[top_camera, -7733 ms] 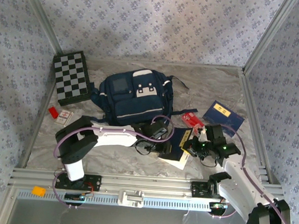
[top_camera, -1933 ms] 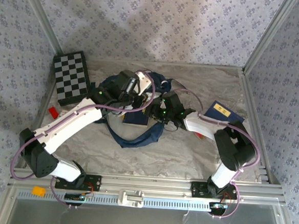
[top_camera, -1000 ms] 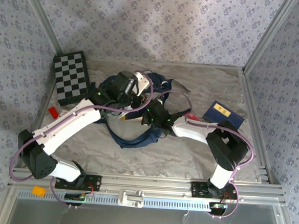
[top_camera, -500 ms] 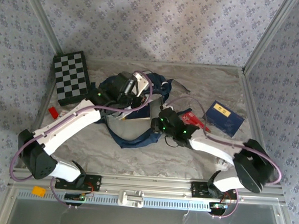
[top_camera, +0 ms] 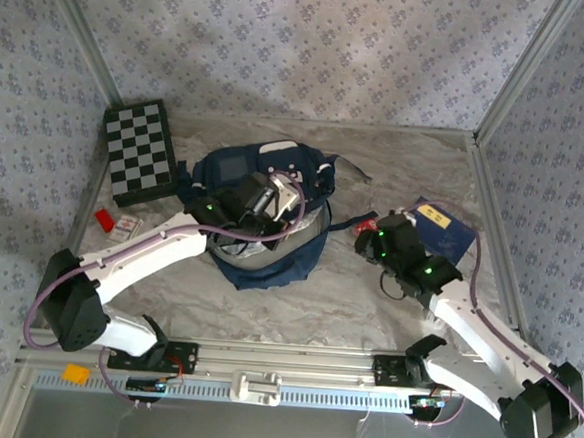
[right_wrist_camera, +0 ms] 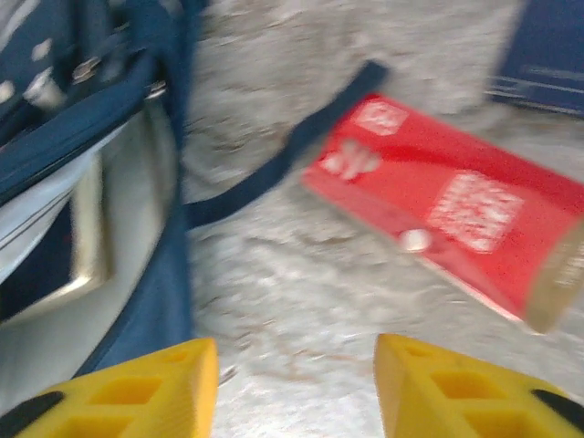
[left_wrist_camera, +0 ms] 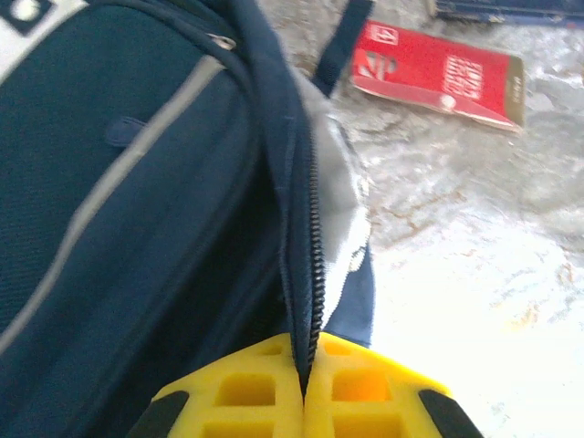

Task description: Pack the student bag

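Withdrawing right arm; bag mouth held open

Compared with a second ago, the right fingers (top_camera: 373, 239) have come out of the student bag (top_camera: 237, 167) and swung to the right. They now stand apart, holding nothing, just beside the red packet (left_wrist_camera: 433, 68). A flat pale-edged item (right_wrist_camera: 78, 242) lies inside the bag's opening, so one insertion appears done.

The left fingers (left_wrist_camera: 306, 411) are pressed together on the bag's zipper edge, holding the mouth open. The bag lies centre-left, toward the far side of the counter (top_camera: 366, 309), close beside the checkerboard (top_camera: 141, 151).

Open room: bare counter on the near side of the bag and between the arms. The right is tighter, with a loose strap (right_wrist_camera: 265, 173), the packet and a dark blue book (top_camera: 437, 224) crowding toward the right rail.
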Controlling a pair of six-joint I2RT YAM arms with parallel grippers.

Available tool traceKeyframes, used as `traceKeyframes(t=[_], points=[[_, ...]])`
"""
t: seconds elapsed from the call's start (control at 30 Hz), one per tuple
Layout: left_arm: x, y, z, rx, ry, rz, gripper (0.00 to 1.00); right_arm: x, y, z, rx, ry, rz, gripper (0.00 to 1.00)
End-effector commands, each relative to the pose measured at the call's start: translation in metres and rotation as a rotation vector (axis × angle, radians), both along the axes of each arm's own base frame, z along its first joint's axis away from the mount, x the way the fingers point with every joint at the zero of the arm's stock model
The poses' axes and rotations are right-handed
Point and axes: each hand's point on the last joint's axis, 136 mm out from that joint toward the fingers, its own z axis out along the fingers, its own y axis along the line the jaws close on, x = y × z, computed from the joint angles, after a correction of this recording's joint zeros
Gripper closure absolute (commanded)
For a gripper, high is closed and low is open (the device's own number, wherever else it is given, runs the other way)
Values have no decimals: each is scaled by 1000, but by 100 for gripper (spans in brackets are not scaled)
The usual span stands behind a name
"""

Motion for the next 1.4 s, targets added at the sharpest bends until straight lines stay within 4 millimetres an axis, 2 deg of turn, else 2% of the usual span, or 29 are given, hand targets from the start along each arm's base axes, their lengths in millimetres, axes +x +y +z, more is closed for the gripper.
traceKeyframes(t=[0.0,0.1,0.17,0.23,0.3,0.5,0.67,0.97,1.13,1.37], points=[[-16,-19,17,-64,-10,-59,91,-6,-26,-15,-35,94,-39,43],[-19,-22,23,-72,17,-28,79,13,-46,-17,-51,119,-106,36],[-25,-31,35,-127,15,-43,67,28,-56,-20,-61,138,-135,34],[-29,-40,43,-193,4,-49,59,43,-68,-25,-83,156,-175,31],[-30,-46,45,-235,18,-44,56,61,-79,-26,-117,151,-215,29],[-11,-48,42,-263,11,72,50,105,-108,-28,-271,174,-262,25],[-1,-54,34,-235,17,96,47,129,-142,-32,-384,217,-305,21],[18,-60,20,-223,29,136,44,146,-179,-51,-634,278,-249,17],[27,-60,10,-213,61,166,43,151,-198,-65,-662,337,-260,15],[35,-65,3,-214,85,188,41,127,-209,-81,-595,404,-340,12]])
